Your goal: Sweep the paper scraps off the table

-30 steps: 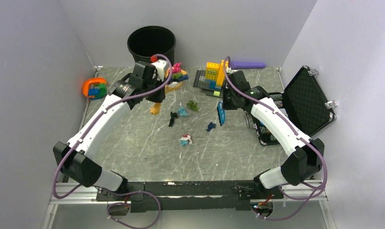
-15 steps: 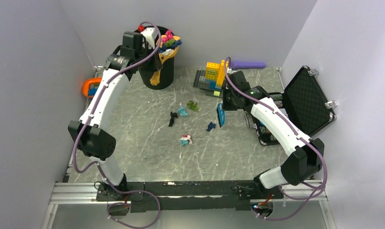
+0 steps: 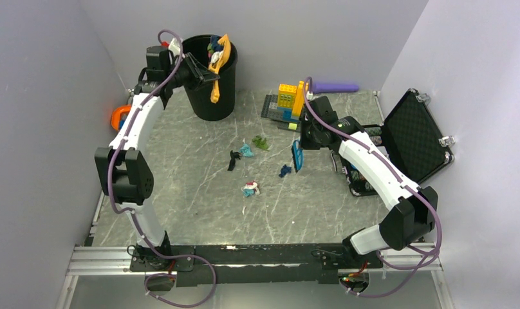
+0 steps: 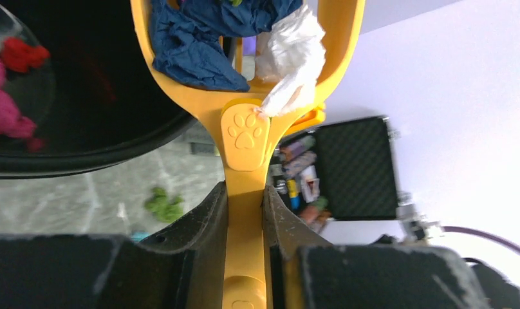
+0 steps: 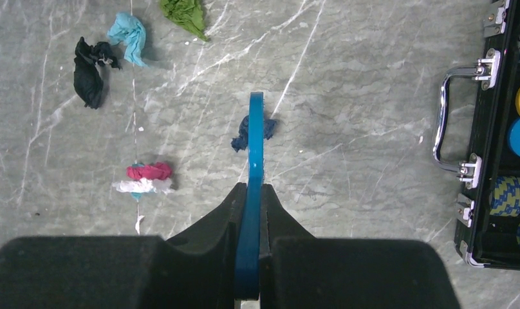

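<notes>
A: So, why's the yellow plastic dustpan (image 4: pixel 244 132) tilted over the round black bin (image 3: pixel 209 96), upper left?

B: To tip out crumpled paper scraps (image 4: pixel 186 51); the left gripper (image 4: pixel 246 193) clamps its handle. The right gripper (image 5: pixel 252 190) pinches a flat blue sweeper (image 5: pixel 255 141) above more, centre of the marble table (image 5: pixel 373 96).

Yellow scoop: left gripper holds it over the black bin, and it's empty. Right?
Not empty. The left wrist view shows the yellow scoop, clamped in the left gripper, with navy and white paper scraps in it. The rest is right: it is held over the black bin.
</notes>
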Tool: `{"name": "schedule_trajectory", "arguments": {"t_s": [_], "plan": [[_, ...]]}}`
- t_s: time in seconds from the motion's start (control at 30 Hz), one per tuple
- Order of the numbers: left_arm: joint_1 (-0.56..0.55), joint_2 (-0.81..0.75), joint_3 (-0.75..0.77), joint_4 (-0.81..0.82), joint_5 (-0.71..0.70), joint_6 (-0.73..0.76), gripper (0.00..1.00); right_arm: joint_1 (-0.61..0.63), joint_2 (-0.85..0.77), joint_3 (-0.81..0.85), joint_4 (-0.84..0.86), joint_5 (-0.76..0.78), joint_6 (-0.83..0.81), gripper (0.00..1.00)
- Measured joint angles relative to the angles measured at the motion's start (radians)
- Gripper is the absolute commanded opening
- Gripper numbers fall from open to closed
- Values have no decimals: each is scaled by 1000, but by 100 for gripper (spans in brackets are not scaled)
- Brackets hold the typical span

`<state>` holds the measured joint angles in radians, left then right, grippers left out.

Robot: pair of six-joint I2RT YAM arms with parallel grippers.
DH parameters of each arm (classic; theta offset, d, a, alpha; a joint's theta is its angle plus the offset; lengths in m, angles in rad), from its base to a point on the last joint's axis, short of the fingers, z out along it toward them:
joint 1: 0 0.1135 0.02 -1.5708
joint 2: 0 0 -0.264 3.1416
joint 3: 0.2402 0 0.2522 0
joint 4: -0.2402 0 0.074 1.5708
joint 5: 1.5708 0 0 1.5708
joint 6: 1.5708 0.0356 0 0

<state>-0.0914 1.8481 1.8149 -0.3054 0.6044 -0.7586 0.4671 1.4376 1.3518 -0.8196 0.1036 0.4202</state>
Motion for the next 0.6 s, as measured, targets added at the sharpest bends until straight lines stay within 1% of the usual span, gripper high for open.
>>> {"name": "schedule_trajectory", "arguments": {"t_s": [0.1,0.27,0.43,0.5,0.6], "plan": [[20,13,-69,123,67,-150,0,0,0,-3,2,0,0,0],[31,16,-196,379,143,-429,0,0,0,-6,5,-8,3,0],[37,16,-250,592,182,-669,0,0,0,-8,9,-13,6,0],[44,15,-280,704,184,-763,0,0,-5,-17,18,-20,11,0],[59,16,-336,827,184,-881,0,0,-24,-42,19,-33,19,0]]}}
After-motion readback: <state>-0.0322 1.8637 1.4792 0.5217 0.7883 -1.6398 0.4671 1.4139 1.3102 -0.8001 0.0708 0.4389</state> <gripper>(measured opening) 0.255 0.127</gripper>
